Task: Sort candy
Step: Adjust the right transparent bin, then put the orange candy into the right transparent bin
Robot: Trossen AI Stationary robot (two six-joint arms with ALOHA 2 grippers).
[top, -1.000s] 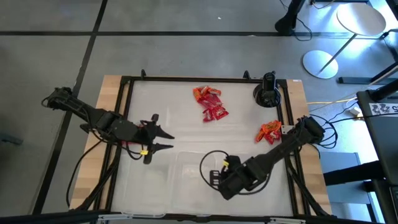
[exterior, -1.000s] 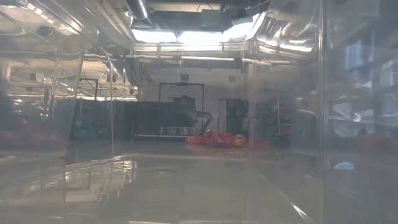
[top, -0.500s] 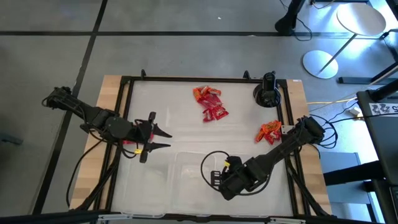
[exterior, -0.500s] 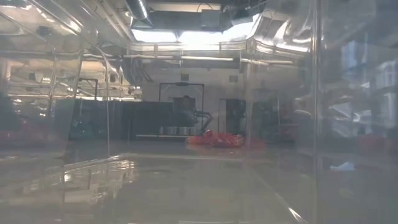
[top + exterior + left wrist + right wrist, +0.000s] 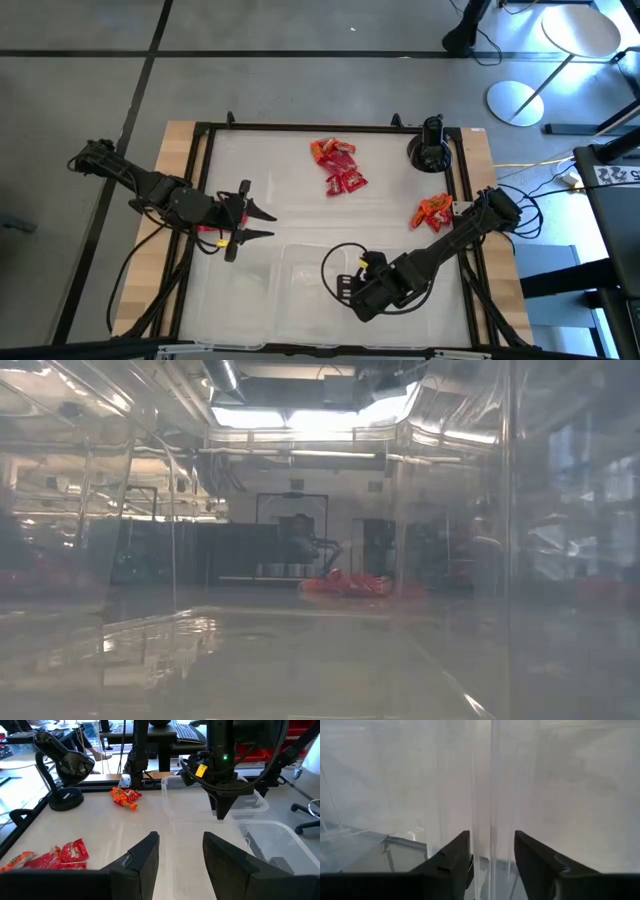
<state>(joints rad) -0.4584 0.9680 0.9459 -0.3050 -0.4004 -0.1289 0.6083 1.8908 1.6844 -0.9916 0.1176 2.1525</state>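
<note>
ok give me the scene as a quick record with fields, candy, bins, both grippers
candy pile, table middle: red packets, loose on the table
candy pile, right edge: orange and red pieces, by the right arm
clear bins: at the near edge of the table; no candy visible inside
left gripper: open, empty, above the left part of the table
right gripper: open, empty, pointing down over the clear bins
desk lamp: black, far right corner of the table
</note>
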